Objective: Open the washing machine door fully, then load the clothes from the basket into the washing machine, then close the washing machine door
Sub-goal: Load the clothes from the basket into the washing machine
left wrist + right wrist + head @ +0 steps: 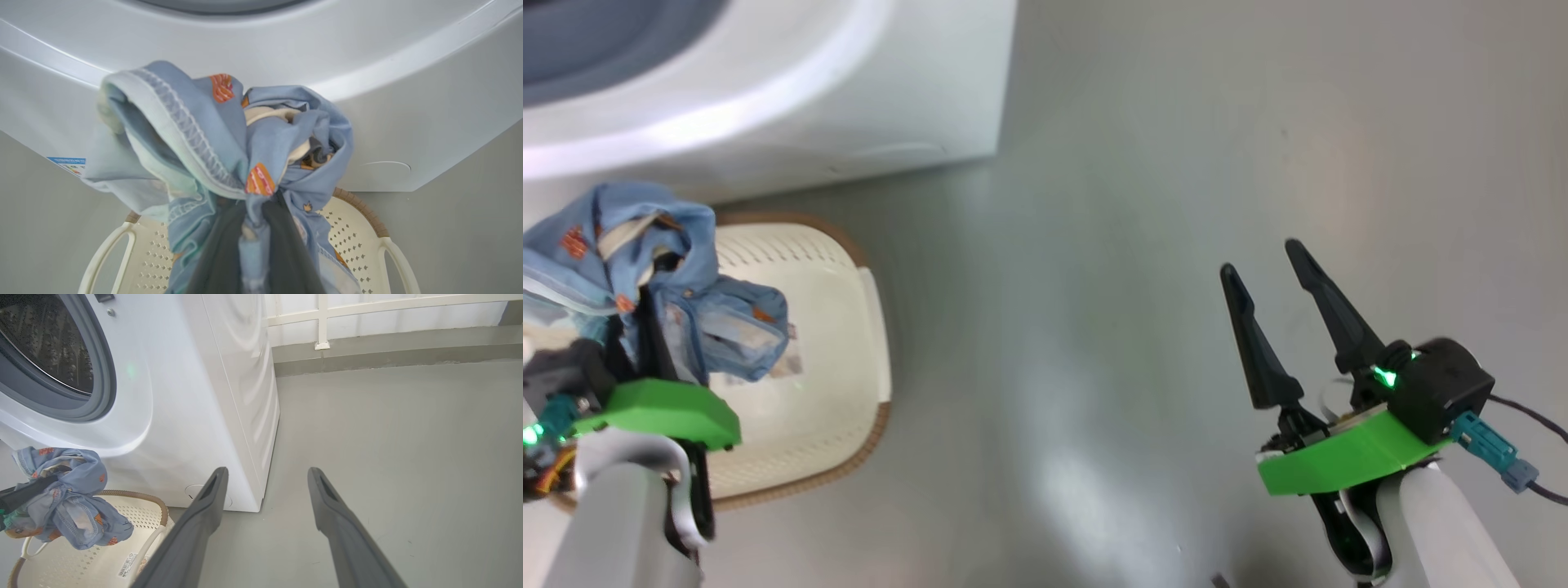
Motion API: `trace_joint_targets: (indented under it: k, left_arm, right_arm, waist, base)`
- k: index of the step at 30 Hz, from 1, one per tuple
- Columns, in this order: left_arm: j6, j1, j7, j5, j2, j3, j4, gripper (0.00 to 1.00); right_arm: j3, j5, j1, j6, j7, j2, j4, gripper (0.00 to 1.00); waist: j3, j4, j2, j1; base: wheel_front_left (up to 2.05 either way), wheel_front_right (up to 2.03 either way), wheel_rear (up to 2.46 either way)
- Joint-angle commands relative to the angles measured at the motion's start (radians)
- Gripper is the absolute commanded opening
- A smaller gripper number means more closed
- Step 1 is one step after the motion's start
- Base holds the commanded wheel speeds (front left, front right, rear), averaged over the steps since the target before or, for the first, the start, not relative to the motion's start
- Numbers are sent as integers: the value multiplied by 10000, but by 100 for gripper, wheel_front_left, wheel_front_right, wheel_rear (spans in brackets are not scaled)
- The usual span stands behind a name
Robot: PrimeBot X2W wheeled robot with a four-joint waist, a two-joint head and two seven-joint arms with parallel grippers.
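My left gripper (645,282) is shut on a bunch of the light blue clothes (645,269), lifted above the cream basket (841,343). In the left wrist view the clothes (229,147) hang bunched over my dark fingers (286,253), in front of the white washing machine (408,134), with the basket (355,241) below. The right wrist view shows the washing machine (184,396) with its steel drum (45,339) exposed, the lifted clothes (69,494) over the basket (102,559). The washing machine door is out of view. My right gripper (1262,257) hangs open over bare floor.
Grey floor (1176,245) stretches to the right of the washing machine (849,98). A white railing and low kerb (367,335) run along the far side. A blue label sticker (67,163) sits low on the machine's front.
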Motion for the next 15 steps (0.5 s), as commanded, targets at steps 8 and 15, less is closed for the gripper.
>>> trace_joint_targets:
  k: [8, 15]
  left_arm:
    - [-212, 1500, -94, 805, -163, 544, -1971, 0]
    - [-488, 2841, -95, 1145, -252, 400, -3246, 0]
  right_arm:
    - [-15, -255, 838, 87, -11, -89, 90, 100]
    - [-281, -517, 1583, 87, 269, -79, -8, 100]
  waist:
    - [-2235, 895, 0, 0]
    - [-3702, 1018, 0, 0]
  base:
    - [0, 0, 0]
    - [0, 0, 0]
